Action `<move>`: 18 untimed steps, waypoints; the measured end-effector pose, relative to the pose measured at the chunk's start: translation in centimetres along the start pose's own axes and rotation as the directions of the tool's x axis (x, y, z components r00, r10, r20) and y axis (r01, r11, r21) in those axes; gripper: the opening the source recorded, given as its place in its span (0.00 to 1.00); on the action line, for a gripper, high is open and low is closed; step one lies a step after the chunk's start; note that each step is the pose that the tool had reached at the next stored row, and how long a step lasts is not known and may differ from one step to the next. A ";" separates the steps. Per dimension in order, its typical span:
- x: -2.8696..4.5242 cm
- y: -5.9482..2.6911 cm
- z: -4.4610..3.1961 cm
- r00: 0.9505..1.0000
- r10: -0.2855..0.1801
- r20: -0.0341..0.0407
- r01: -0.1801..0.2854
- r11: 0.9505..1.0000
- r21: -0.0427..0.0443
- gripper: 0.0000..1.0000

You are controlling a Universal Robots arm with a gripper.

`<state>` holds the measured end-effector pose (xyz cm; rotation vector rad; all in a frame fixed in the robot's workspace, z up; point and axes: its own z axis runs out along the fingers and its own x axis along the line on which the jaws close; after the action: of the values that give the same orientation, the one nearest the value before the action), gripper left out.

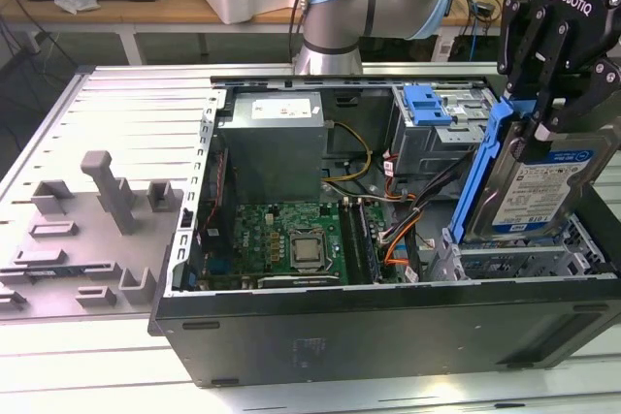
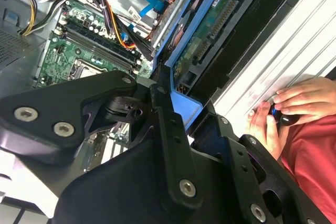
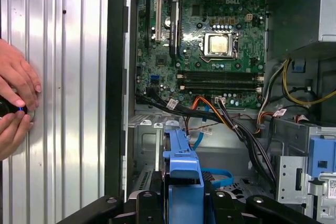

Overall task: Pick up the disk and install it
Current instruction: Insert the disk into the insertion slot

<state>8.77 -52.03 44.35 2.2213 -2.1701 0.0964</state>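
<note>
Disk [image 1: 539, 191], a flat silver-metal hard drive with a white-and-blue label and a blue plastic frame, held on edge over an open computer case

A black robot gripper [image 1: 555, 128] has its fingers closed on the disk's upper part, pinching across the blue frame and the metal body. The disk stands nearly upright, slightly tilted, at the end of the black, lidless computer case [image 1: 388, 322] that lies on the exterior view's right. Its lower edge points into the silver metal drive bay [image 1: 529, 257] in that corner of the case. Holding it edge-down seems meant to line it up with the bay's slot.

Deeper inside the case lie a green motherboard [image 1: 291, 235] and a grey metal power-supply box [image 1: 272, 147]. A small blue plastic latch [image 1: 425, 104] sits by the case's far wall. Outside the case, on the ribbed grey metal table [image 3: 63, 77], a person's hands [image 3: 18, 80] rest close together over a small dark object, well apart from the gripper.

The bay wall and the case rim hide where the disk's lower edge meets the bay, so it cannot be told whether the disk touches the bay. In the exterior view the picture's edge cuts off the gripper's upper body. The dark object is too covered by the hands to identify.
</note>
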 end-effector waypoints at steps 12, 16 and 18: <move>0.02 0.00 0.03 1.000 0.003 0.000 -0.003 1.000 0.000 0.37; 0.03 0.00 0.06 1.000 0.015 0.000 -0.015 1.000 -0.001 0.37; 0.03 0.00 0.08 1.000 0.021 0.000 -0.021 1.000 -0.001 0.37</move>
<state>8.77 -52.07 44.27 2.1981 -2.1928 0.0957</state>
